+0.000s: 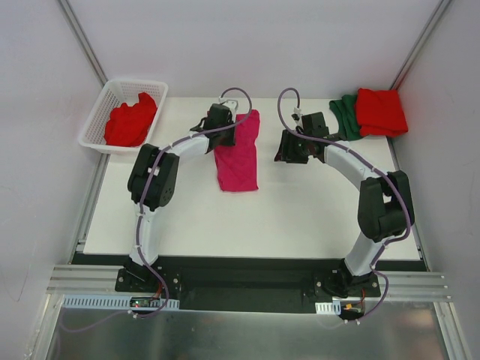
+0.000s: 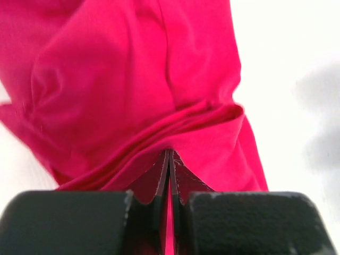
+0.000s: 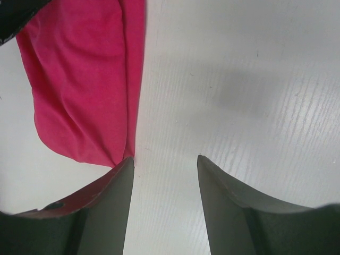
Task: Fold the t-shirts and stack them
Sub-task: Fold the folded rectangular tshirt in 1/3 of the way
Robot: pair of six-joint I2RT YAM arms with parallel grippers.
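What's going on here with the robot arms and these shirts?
The left gripper is shut on the far end of the pink t-shirt, which lies in a strip on the table. The right gripper is open beside it, holding nothing. A folded red t-shirt sits on a green t-shirt at the far right; a crumpled red t-shirt is in the basket.

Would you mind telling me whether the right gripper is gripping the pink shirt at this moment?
No: the right gripper stands open over the white table, with the pink shirt lying beside it.
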